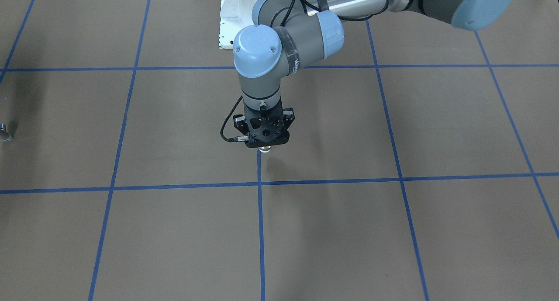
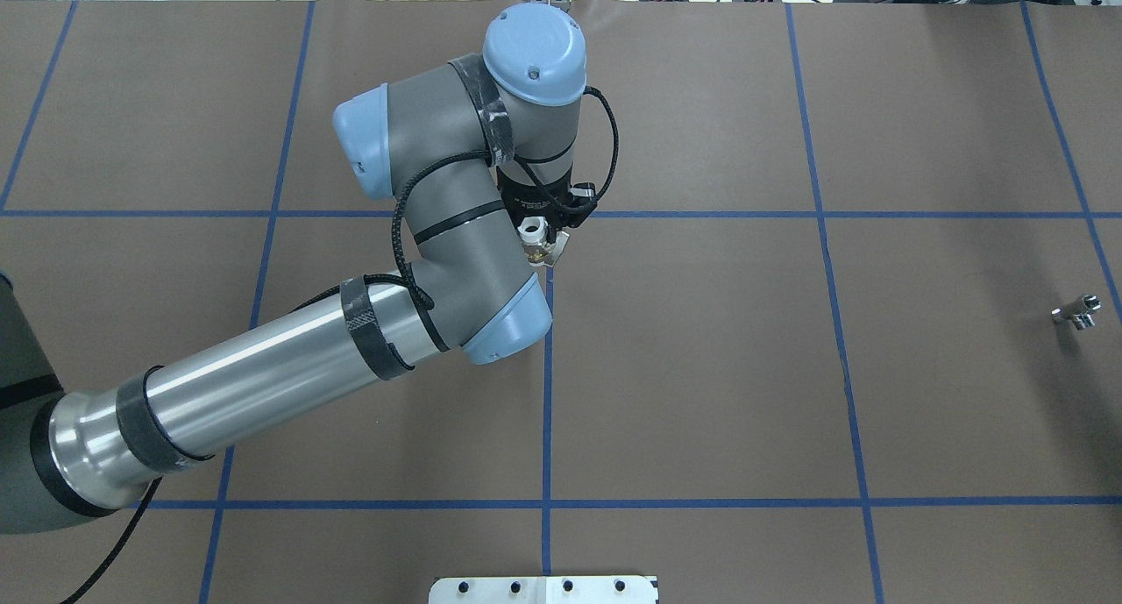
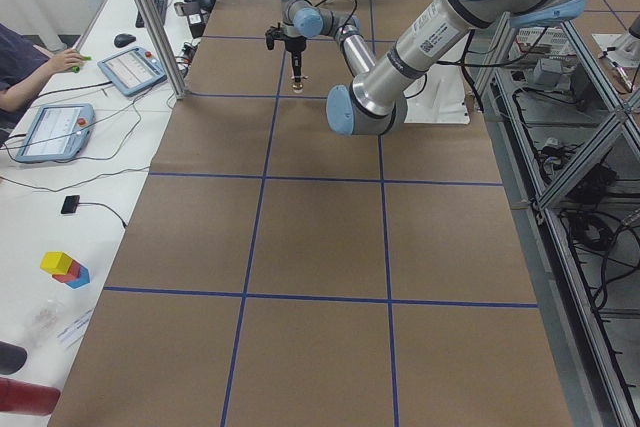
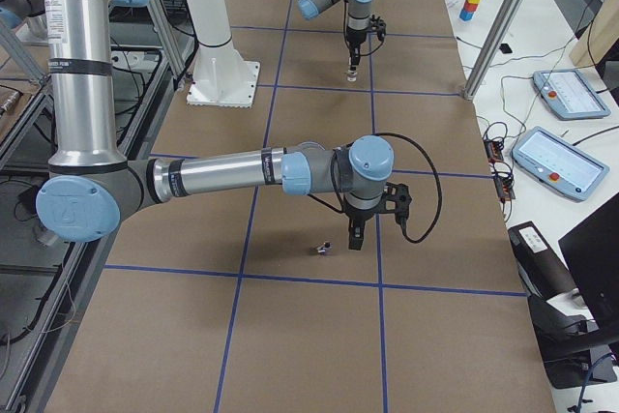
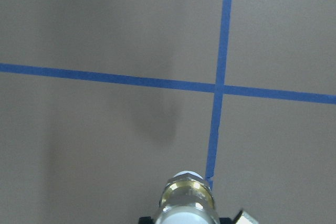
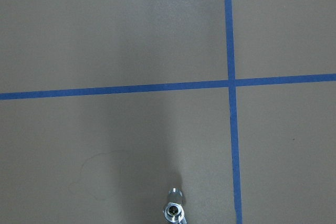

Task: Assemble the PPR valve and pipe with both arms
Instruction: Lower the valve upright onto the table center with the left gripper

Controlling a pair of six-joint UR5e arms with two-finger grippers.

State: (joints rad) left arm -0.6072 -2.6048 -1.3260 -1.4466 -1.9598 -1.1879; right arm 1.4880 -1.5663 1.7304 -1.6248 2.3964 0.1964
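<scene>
My left gripper [image 1: 264, 143] is shut on the PPR valve [image 2: 533, 238], brass with white round ends, and holds it upright just above the middle of the table. The valve's lower end shows in the left wrist view [image 5: 188, 199]. The pipe [image 2: 1077, 312], a small silver stub, lies on the brown paper at the table's right end and also shows in the front view [image 1: 5, 133] and the right wrist view [image 6: 174, 211]. My right gripper [image 4: 355, 236] hangs just beside the pipe [image 4: 324, 249]. It shows only in the right side view, so I cannot tell whether it is open or shut.
The table is covered in brown paper with a blue tape grid [image 2: 547, 411]. The white bolted pedestal [image 1: 231, 21] stands at the robot's side. Tablets [image 4: 566, 157] and cables lie on the operators' bench beyond the table edge.
</scene>
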